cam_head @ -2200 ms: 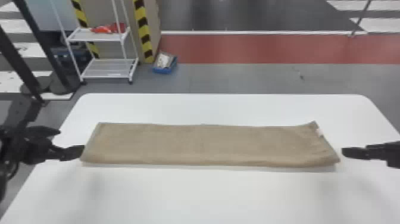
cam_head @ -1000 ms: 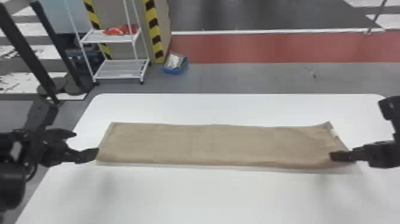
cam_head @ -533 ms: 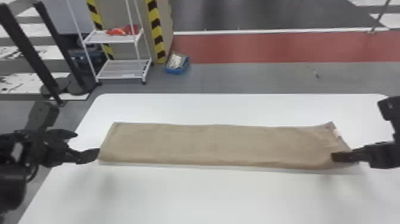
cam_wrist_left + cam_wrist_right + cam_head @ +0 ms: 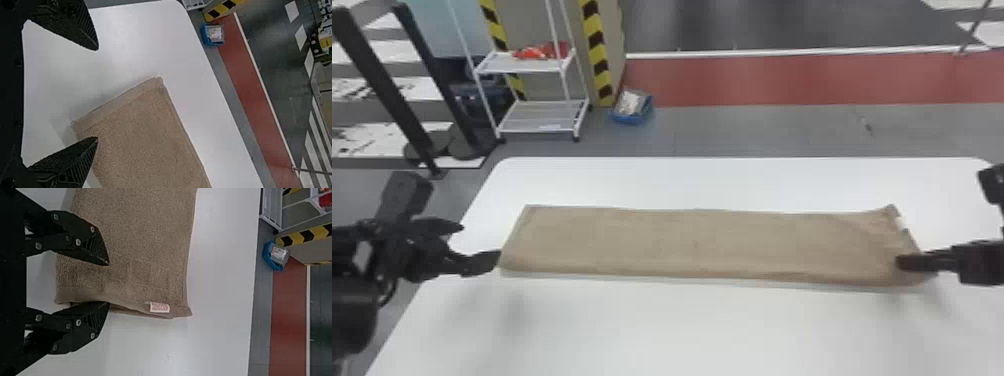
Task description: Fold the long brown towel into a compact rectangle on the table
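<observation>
- My black right gripper [image 4: 109,283] was closing on the towel's right end, and my black left gripper [image 4: 97,94] gaped empty at the opposite side of the white table [image 4: 682,330].
- Across it lay the long brown cloth towel [image 4: 697,245].
- A shallow pinch, I judged, could skew its layers.

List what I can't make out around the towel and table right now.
- Underside of the towel: hidden by its top layer, head view.
- Near edge of the table: cut off by the head view's edge.
- Print on the label: too small, right wrist view.
</observation>
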You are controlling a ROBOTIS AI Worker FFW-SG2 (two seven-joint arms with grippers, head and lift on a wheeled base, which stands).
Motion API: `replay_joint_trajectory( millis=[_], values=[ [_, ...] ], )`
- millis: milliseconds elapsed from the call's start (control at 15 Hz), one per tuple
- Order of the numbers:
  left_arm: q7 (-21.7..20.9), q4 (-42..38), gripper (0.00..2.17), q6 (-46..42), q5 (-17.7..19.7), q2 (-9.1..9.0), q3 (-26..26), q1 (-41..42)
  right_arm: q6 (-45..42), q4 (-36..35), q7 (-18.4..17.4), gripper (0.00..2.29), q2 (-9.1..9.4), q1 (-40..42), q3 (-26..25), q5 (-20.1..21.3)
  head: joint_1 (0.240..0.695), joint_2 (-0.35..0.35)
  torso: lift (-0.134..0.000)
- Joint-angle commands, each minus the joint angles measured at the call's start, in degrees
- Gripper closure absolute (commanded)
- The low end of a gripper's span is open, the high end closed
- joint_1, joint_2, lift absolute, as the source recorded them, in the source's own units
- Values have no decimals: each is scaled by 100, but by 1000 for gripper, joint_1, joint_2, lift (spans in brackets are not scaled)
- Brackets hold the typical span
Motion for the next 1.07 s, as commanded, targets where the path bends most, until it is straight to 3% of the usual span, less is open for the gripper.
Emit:
replay_joint_trajectory(
  millis=[0, 400, 1000],
  values=[
    [0, 9, 70, -2, 17, 0, 31, 17, -53, -95, 26, 768, 0, 180, -168, -82, 695, 94, -124],
    [0, 9, 73, -2, 8, 0, 40, 17, -124, -385, 132, 768, -44, 426, -642, -416, 695, 84, -124],
    [-9, 0, 80, -2, 0, 9, 23, 43, -194, -271, 53, 768, -35, 294, -502, -354, 695, 74, -124]
  ],
)
